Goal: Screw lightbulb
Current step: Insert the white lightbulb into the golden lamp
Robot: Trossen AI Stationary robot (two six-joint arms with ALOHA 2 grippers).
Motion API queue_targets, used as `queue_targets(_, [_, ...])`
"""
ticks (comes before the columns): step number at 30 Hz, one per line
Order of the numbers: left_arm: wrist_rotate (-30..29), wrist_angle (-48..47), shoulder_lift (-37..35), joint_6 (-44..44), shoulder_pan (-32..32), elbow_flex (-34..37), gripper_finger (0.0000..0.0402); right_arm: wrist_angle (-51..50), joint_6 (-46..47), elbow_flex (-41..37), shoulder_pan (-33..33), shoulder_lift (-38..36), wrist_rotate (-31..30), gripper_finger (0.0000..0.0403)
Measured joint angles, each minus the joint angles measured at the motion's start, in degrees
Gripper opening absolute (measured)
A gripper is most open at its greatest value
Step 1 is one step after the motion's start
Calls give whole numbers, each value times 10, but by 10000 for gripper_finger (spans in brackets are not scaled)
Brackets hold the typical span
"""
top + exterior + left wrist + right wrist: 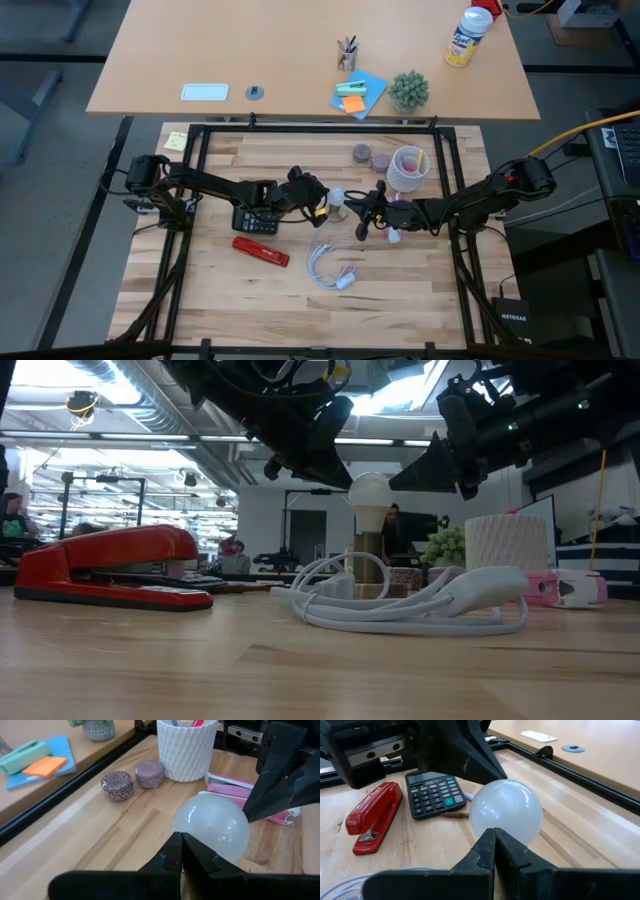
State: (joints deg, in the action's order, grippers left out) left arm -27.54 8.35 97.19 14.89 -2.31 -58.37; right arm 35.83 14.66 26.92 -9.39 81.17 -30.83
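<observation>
Frosted white glass, round: the small white lightbulb stands upright mid-tabletop, globe up, metal screw end down in what looks like a socket, so its long axis runs vertical. Landmark = the bulb itself.

Left hand is just beside it on the calculator side; right hand just beside it on the opposite side, toward the white ribbed cup. In the low view both dark hands hang above and to either side of the globe, tips angled at it. Neither looks clearly nearer; can't tell if either tip touches the glass.

Both hands: fingers pinched fully together, nothing between them, each wrist view showing the closed tips pointing at the globe w/ the bulb right ahead.

Judgement: to twist the bulb about that vertical axis, a hand would first need to spread its fingers and straddle the globe.
</observation>
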Motion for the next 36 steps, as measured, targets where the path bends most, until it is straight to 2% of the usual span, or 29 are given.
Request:
queue_targets(13, [19,-15,1,14,-2,0,1,0,0,0,1,0,-36,7])
queue_targets(36, [8,1,1,10,-1,0,1,2,0,0,1,0,-26,7])
